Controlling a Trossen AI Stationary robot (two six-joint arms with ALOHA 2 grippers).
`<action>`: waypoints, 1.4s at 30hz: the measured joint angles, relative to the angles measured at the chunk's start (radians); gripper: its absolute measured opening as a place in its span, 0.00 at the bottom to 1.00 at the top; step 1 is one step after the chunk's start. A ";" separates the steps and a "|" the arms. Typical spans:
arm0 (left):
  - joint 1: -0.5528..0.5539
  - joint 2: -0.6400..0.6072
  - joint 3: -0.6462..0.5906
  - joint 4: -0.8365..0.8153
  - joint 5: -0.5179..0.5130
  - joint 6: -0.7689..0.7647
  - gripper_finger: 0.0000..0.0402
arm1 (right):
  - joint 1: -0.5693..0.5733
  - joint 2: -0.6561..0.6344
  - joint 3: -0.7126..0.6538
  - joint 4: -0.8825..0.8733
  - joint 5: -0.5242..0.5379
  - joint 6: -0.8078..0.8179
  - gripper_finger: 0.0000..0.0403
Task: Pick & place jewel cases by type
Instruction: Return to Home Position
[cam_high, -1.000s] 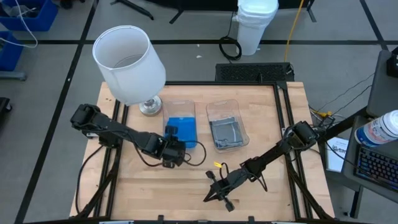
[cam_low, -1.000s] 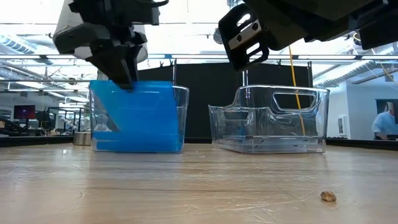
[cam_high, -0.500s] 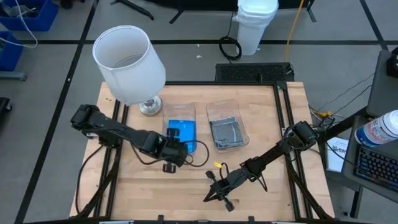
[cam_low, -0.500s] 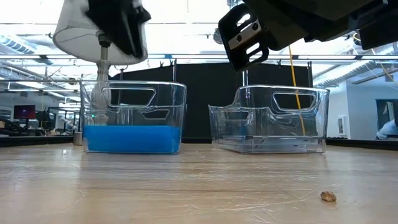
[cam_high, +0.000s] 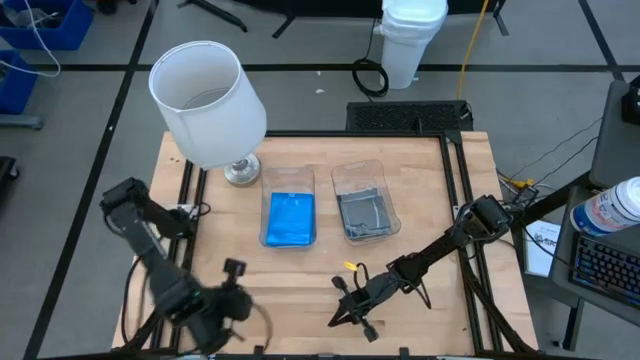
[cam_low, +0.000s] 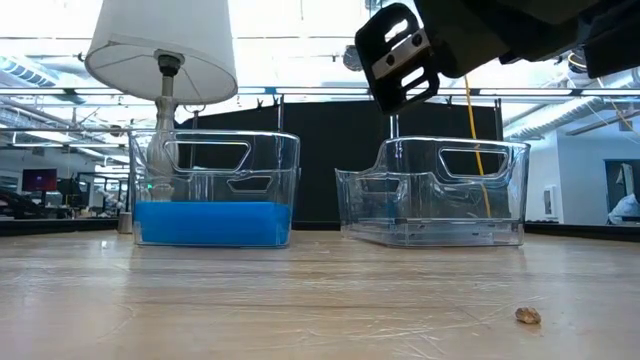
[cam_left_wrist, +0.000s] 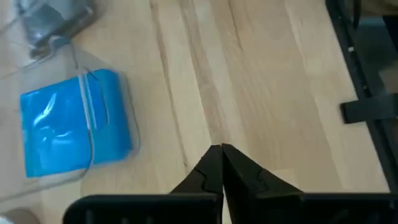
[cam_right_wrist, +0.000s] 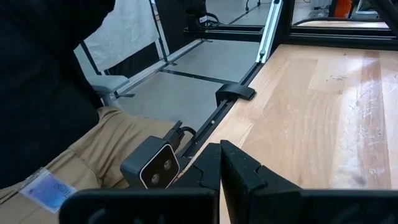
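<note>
Blue jewel cases (cam_high: 289, 218) lie flat in a stack on the floor of the left clear tub (cam_low: 215, 150). Dark grey jewel cases (cam_high: 363, 213) lie in the right clear tub (cam_low: 435, 190). My left gripper (cam_left_wrist: 221, 150) is shut with nothing in it, high above the bare table; its arm (cam_high: 222, 300) is drawn back to the near left corner. In its wrist view the blue stack (cam_left_wrist: 74, 127) sits well ahead of the fingers. My right gripper (cam_high: 345, 310) waits shut near the front edge, holding nothing.
A lamp with a white shade (cam_high: 205, 100) stands at the far left, just behind the left tub. A crumb (cam_low: 527, 316) lies on the wood. The right wrist view shows a person's tan trousers (cam_right_wrist: 93, 149) beyond the table's edge.
My left gripper has let go of a blue jewel case that it held tilted over the left tub; the case now lies flat on the blue stack. The gripper then rose and drew back fast toward the table's near left corner.
</note>
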 joint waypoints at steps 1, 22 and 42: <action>-0.036 0.000 -0.002 -0.009 -0.029 -0.040 0.02 | 0.000 0.000 0.000 0.002 0.000 0.000 0.00; -0.014 -0.570 -0.780 1.190 -0.328 0.522 0.01 | -0.070 -0.166 -0.001 -0.257 0.027 -0.235 0.00; -0.018 -0.927 -0.988 1.358 -0.505 0.958 0.00 | -0.213 -1.247 -0.703 -0.151 0.157 -0.176 0.00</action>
